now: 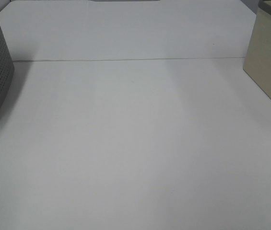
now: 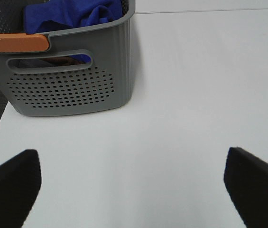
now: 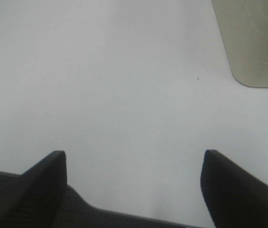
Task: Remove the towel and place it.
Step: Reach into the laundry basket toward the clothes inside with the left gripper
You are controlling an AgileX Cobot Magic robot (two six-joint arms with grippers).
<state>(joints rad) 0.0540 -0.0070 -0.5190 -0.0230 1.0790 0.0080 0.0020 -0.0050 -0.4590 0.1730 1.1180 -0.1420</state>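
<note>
The towel [image 2: 72, 16] lies bunched in the basket [image 2: 67, 90] at the left edge of the surface [image 1: 135, 143], ahead and to the left of the spread, empty left fingers [image 2: 10, 185], the nearer pair. The right fingers [image 3: 233, 190], less widely spread but also empty, seem well apart from it.

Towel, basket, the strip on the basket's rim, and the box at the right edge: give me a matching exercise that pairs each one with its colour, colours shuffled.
Things:
1. towel
2. basket
3. rim strip
4. box

Colours:
A. beige
B. royal blue
C. orange
D. grey

Pairs: 1-B, 2-D, 3-C, 4-A
</note>
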